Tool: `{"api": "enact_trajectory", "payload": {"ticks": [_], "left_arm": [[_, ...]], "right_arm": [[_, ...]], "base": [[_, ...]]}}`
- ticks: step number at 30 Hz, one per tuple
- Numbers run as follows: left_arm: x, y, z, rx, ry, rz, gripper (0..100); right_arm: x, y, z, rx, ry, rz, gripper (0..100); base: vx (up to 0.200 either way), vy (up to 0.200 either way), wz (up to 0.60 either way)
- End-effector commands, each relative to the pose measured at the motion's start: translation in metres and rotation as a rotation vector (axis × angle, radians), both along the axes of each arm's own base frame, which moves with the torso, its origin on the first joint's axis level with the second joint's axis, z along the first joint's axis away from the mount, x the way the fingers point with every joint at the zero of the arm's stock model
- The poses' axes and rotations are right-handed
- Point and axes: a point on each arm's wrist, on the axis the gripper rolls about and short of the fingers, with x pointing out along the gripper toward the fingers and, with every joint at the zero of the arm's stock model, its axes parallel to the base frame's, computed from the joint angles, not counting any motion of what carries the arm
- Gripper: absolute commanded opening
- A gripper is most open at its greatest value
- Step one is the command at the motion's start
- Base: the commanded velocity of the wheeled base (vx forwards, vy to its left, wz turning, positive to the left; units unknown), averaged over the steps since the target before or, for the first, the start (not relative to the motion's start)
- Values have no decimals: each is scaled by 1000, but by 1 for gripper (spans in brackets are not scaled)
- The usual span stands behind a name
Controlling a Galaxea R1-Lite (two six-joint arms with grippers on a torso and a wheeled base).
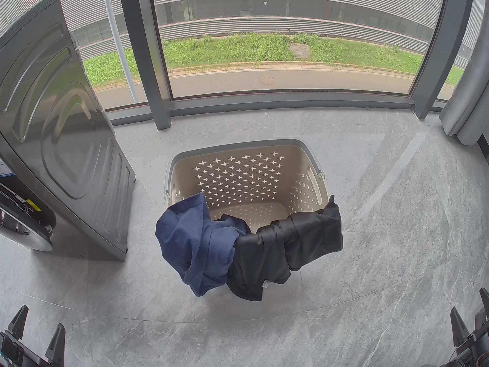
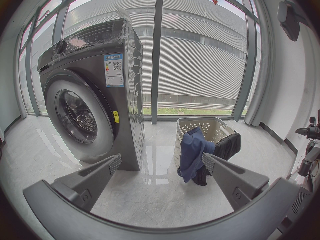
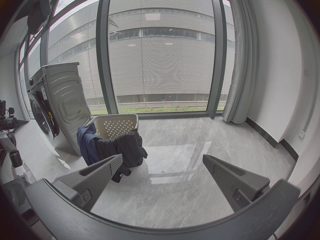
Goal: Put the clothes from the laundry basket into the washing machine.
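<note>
A blue garment (image 1: 196, 240) and a black garment (image 1: 285, 245) hang over the laundry basket's (image 1: 247, 151) 6 o'clock rim, likely so that a fold is easy to pinch. The washing machine (image 1: 61, 128) stands at the basket's 9 o'clock. The left end effector (image 1: 41, 318) at 7 o'clock and the right end effector (image 1: 468, 302) at 5 o'clock both have their fingers spread wide, holding nothing, well apart from the clothes.

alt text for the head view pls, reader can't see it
A beige laundry basket stands on a grey floor with a blue garment and a black garment draped over its near rim. A grey washing machine stands to its left, a large window behind. The left gripper and right gripper, both open, sit at the bottom corners.
</note>
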Motion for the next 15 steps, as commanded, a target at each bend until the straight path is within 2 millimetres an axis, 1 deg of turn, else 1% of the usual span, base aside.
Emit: {"api": "enact_trajectory", "payload": {"ticks": [1,10,15], "left_arm": [[0,0,-5,0,-2,1,100],[0,0,-5,0,-2,1,100],[0,0,-5,0,-2,1,100]], "right_arm": [[0,0,-5,0,1,0,100],[0,0,-5,0,1,0,100],[0,0,-5,0,1,0,100]], "base": [[0,0,0],[0,0,0],[0,200,0]]}}
